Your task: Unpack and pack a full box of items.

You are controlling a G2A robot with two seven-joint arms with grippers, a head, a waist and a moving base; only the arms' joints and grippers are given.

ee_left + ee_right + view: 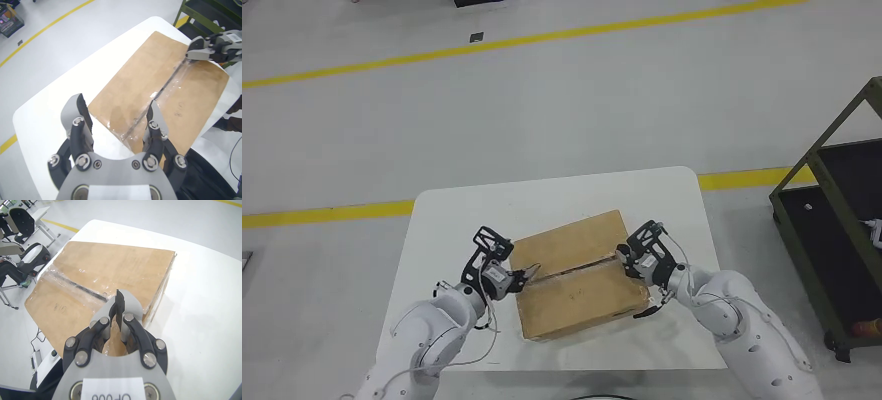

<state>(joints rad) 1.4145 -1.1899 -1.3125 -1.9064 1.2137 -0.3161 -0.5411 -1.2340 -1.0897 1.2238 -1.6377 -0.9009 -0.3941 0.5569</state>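
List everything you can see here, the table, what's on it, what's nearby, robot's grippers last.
Brown cardboard box: one, brown, closed, on the table between the grippers.
Clear tape: one strip, transparent, wrinkled along the box's top seam.
White rounded table: one, white, under the box.
Dark green metal cart: one, dark green, beside the table.
Yellow floor lines: two, yellow, on the floor.
Left gripper: one, grey and black, open at one end of the seam.
Right gripper: one, grey and black, shut at the seam's other end.

The box (577, 275) sits on the table (452, 230). The left gripper (529, 271) is at its left end, the right gripper (625, 252) at its right end.
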